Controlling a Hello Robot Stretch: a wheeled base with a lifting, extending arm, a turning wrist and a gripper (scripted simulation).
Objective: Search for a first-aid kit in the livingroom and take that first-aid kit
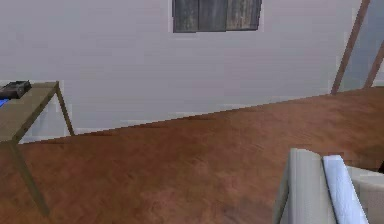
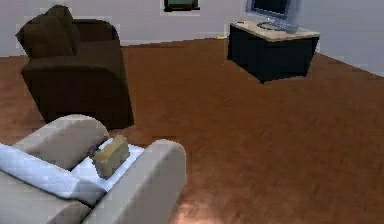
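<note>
Tan box (image 2: 110, 153) lies on pale armchair (image 2: 150, 180) seat; dark device (image 1: 13, 90) sits at table (image 1: 38, 103) edge. Gripper jaws: cannot tell.

The floor (image 1: 200, 150) is shiny brown wood. The wall (image 1: 130, 60) ahead is plain and pale, with a dark window (image 1: 217, 14) high up. A wooden worktop (image 1: 30, 105) on thin legs stands by that wall at the forward view's left. A soft, pale armchair (image 1: 320, 190) sits at the bottom right. In the arm side view, a big dark brown armchair (image 2: 80, 70) stands near it. A dark cabinet (image 2: 270, 55) with a screen (image 2: 272, 10) on top stands farther off.
</note>
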